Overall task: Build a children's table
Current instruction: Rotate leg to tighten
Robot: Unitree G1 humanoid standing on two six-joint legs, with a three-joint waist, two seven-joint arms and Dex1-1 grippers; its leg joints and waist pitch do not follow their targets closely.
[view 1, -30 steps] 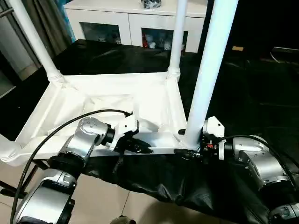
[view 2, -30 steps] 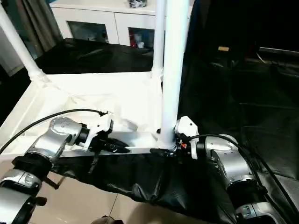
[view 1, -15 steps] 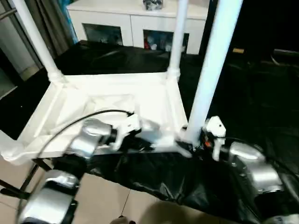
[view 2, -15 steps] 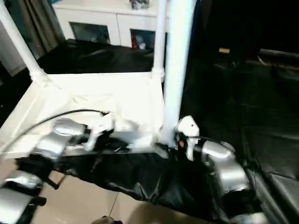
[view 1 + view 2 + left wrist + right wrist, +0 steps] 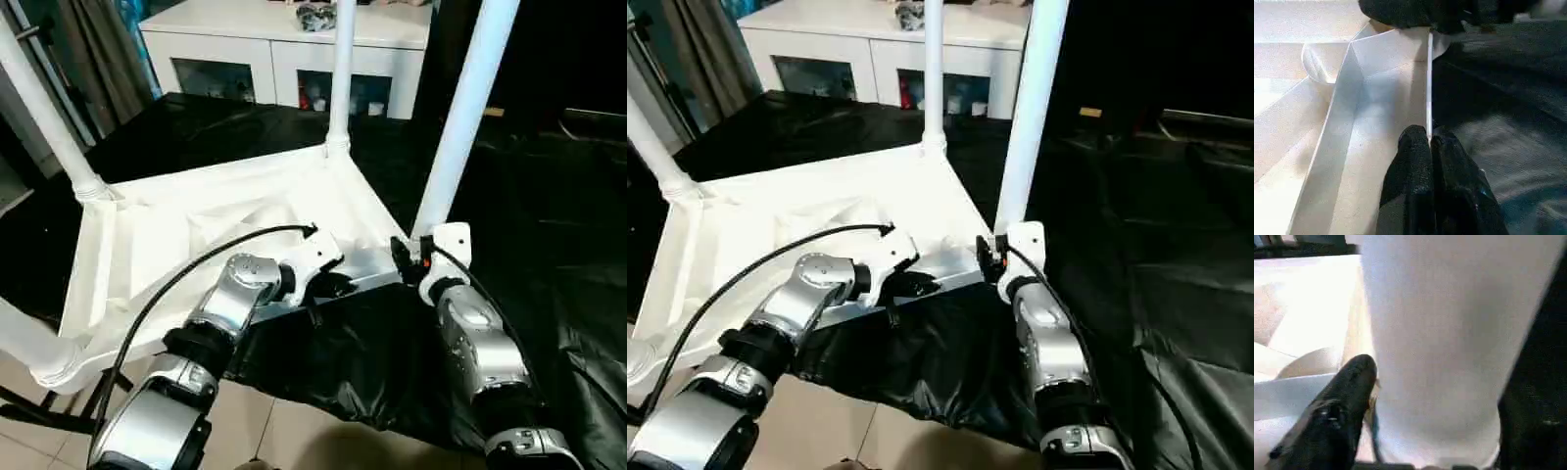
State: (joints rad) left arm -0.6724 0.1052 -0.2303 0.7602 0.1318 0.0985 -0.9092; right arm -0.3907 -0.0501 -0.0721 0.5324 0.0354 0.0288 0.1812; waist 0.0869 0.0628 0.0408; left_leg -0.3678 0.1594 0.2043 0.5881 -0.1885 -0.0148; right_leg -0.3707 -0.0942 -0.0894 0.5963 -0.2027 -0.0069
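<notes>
The white tabletop (image 5: 196,230) lies upside down on the black-covered surface, with white legs standing in its corner sockets. My left gripper (image 5: 336,286) is shut on the thin near rim (image 5: 1428,88), its two black fingers (image 5: 1413,152) pinching the edge. At the near right corner socket stands a leg (image 5: 458,117), and my right gripper (image 5: 405,257) is shut on its base. One black finger (image 5: 1349,384) lies against that leg (image 5: 1440,333); the other shows on its opposite side. More legs rise at the far corner (image 5: 340,78), at the left (image 5: 44,113) and at the near left (image 5: 20,333).
A white glass-doored cabinet (image 5: 284,49) stands at the back. Black sheeting (image 5: 372,362) covers the surface and hangs over its near edge above a tiled floor (image 5: 284,436). A black cable (image 5: 186,279) loops over my left forearm. Curtains (image 5: 103,59) hang at the far left.
The tabletop has turned: its near right corner and leg swung away from me with my right gripper. Both grippers kept their holds. The camera has also shifted a little.
</notes>
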